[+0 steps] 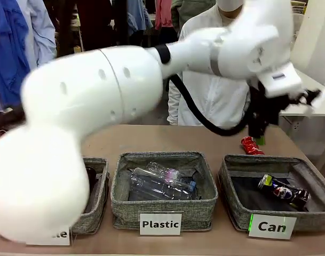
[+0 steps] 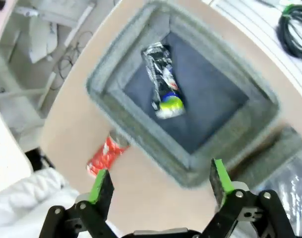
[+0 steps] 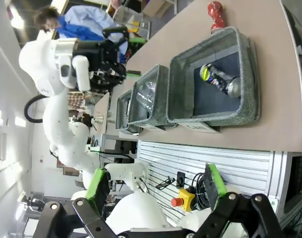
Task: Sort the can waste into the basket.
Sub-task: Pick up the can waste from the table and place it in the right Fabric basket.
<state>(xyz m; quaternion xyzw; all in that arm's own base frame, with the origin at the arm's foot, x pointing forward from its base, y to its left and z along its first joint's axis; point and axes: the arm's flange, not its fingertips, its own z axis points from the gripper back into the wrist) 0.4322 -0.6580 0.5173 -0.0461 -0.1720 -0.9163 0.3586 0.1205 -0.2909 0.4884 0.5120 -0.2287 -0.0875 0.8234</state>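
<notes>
Hovering over the right end of the table, my left gripper hangs with its jaws spread wide and nothing between them. My right gripper is just as wide and just as empty, held off the near right edge.

Below my left gripper sits the "Can" basket. 1 of the 2 cans, the dark can with the yellow-green end, lies on its side on the basket's dark floor. The red can lies on the bare tabletop just beside the basket's far wall, outside it. By my reckoning that leaves 1 can to sort.

I expect the red can to be very light, thin-walled and already creased, so it should give under a hard squeeze. Its shiny skin may slip against my pads, and lying on its side it may roll. I would close across its crumpled middle, not over the silver end, and squeeze gently. The basket wall sits close by, so 1 jaw has little room on that side.
</notes>
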